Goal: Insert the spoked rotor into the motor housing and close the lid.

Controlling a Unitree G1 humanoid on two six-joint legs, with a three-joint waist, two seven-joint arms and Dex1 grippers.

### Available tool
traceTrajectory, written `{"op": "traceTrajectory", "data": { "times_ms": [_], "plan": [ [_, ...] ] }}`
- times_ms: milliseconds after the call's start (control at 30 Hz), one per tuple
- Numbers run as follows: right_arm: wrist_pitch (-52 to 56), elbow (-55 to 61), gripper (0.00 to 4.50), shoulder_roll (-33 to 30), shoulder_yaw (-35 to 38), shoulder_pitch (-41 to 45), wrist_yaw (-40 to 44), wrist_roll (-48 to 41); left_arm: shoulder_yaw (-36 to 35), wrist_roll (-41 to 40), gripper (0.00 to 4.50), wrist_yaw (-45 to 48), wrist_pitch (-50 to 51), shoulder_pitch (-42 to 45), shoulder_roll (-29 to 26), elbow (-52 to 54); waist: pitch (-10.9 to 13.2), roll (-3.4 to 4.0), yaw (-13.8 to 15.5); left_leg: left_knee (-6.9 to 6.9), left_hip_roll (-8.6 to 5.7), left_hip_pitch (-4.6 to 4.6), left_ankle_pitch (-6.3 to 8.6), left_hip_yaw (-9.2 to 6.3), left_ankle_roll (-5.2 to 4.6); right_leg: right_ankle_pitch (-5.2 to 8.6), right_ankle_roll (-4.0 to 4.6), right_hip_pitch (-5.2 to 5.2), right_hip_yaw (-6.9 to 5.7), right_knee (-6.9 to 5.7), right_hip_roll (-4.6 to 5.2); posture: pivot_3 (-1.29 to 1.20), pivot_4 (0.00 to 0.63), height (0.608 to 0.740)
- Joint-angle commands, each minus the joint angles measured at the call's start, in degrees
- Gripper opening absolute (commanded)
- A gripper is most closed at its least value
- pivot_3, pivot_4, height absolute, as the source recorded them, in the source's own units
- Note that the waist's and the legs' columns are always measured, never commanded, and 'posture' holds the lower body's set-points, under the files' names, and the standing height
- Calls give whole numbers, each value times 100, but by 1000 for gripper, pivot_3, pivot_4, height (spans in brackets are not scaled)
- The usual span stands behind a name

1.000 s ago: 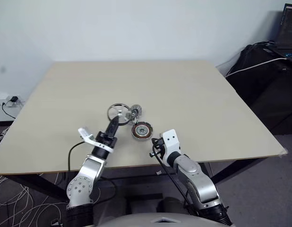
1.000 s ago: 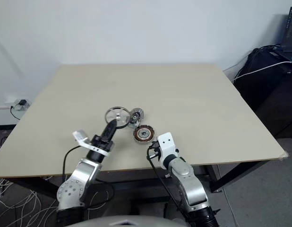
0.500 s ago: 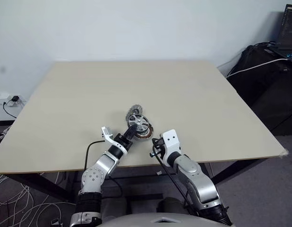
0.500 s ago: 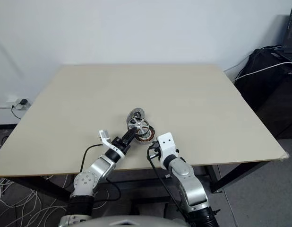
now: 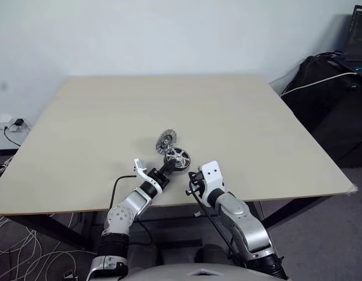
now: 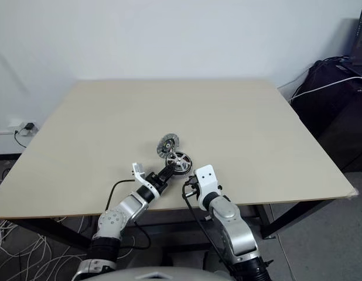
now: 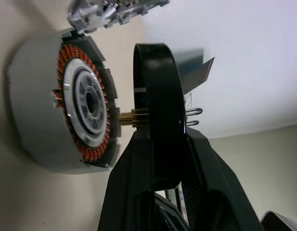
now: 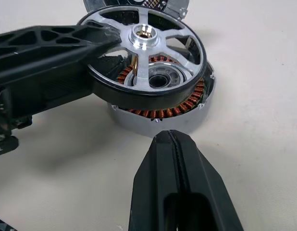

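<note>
Your left gripper [image 8: 98, 41], clamped on black-rimmed spoked rotor [image 8: 144, 53], hovers over copper-wound motor housing [image 8: 179, 108]; lid [image 5: 167, 140] just beyond; right gripper [image 8: 177, 144] pinched together.

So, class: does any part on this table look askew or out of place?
Yes: the spoked rotor, gripped by the left end effector, hovers tilted above the motor housing, not seated. The lid leans on edge behind them.

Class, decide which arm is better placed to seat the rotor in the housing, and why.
Left: its gripper already grips the spoked rotor just above the motor housing. The right gripper is shut and empty beside it.
</note>
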State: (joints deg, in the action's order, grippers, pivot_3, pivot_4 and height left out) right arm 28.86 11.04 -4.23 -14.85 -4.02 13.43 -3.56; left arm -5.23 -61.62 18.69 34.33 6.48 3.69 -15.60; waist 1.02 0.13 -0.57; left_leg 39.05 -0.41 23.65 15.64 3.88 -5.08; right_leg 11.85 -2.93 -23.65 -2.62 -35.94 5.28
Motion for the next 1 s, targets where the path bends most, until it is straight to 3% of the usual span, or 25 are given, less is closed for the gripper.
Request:
{"op": "traceTrajectory", "data": {
  "times_ms": [33,1000],
  "plan": [
    [-107,212,0,17,6,43,-17,0,-26,35,443,22,-153,385,752,2,0,0,0,0,0,0,0,0,0,0,0,0,0,0,0,0,0,740],
    [-123,190,0,42,25,69,-41,10,-98,411,443,-486,96,543,784,-395,0,-1,2,1,-3,2,0,-1,-1,-1,-1,0,0,1,-8,0,0,740]
  ]
}}
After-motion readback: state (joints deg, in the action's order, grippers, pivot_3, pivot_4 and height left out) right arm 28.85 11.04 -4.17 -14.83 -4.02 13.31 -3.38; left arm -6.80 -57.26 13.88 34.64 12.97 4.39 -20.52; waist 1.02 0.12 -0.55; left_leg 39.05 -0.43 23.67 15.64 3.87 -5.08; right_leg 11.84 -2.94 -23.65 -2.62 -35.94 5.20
